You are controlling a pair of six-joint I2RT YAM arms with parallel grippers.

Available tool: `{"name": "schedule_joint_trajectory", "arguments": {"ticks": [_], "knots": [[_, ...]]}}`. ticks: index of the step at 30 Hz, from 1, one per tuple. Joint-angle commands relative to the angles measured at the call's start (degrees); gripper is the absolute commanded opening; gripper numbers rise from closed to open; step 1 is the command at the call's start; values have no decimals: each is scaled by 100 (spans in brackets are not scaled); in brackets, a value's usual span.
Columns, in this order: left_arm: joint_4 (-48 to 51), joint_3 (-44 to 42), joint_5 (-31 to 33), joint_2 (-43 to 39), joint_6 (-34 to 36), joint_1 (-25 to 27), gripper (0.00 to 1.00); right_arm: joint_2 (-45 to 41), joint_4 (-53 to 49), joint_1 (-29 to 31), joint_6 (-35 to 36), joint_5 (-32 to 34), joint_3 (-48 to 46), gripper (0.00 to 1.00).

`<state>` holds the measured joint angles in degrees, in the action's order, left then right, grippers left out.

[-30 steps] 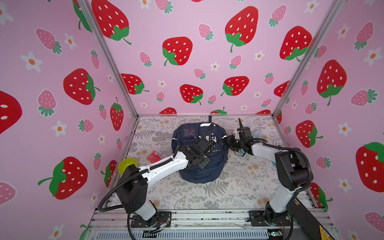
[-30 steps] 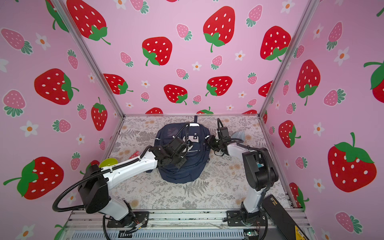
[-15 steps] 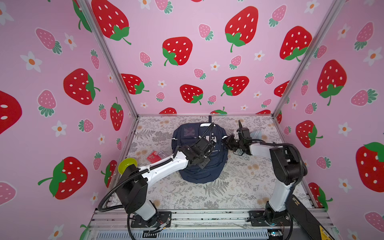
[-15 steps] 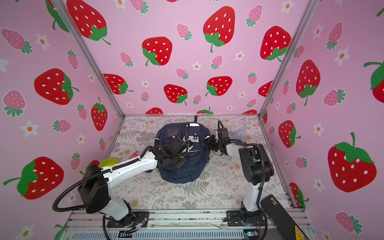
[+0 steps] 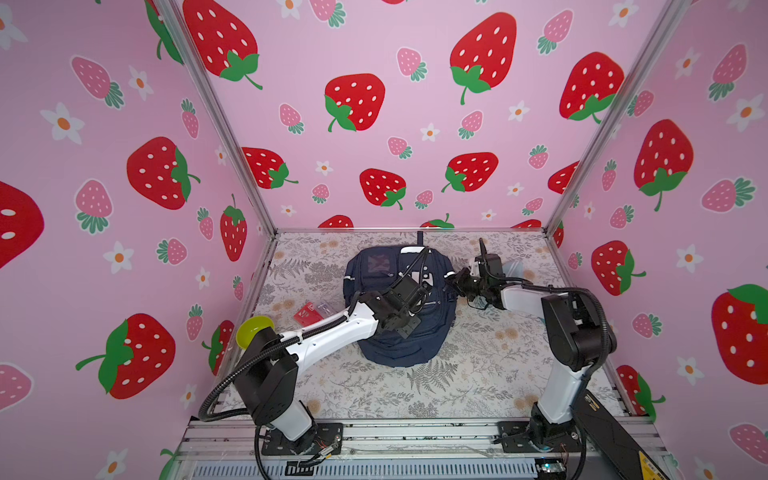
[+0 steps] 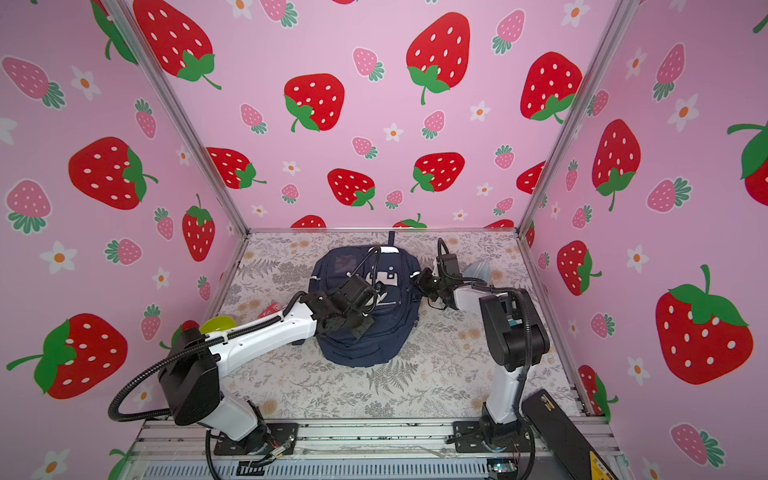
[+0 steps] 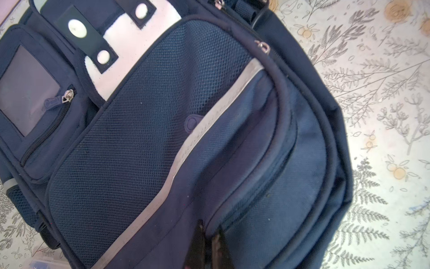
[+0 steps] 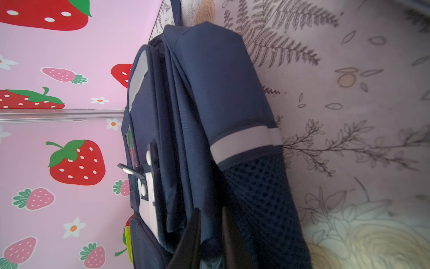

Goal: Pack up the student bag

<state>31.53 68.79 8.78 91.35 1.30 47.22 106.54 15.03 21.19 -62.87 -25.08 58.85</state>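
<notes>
The student bag [image 6: 365, 347] is seen lying on the floral mat [image 6: 415, 386]; the left gripper [image 6: 376, 296] is planted on its front, the right gripper [image 6: 420, 283] is set against its side.

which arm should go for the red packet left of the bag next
Left, probably. The red packet lies beside the left arm; the right gripper is at the right side of the student bag. The left gripper, shut on the bag's front, must let go first.

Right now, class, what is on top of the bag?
The left gripper, shut, rests on the bag's front pocket. Its arm hides part of the front in both top views.
</notes>
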Motion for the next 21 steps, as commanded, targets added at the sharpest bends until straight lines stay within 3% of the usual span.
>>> {"name": "schedule_joint_trajectory", "arguments": {"ticks": [1, 7, 13, 21], "knots": [[-36, 68, -27, 40, -49, -9, 0, -367, -152, -35, 162, 90, 9, 0], [-59, 94, -72, 25, -197, -76, 0, -857, -259, -36, 474, 383, -282, 0], [-147, 117, -532, 14, -427, -289, 0, -1412, -206, 75, 650, 546, -732, 0], [-200, 117, -732, -19, -586, -411, 0, -2081, -536, 527, 944, 987, -1219, 0]]}}
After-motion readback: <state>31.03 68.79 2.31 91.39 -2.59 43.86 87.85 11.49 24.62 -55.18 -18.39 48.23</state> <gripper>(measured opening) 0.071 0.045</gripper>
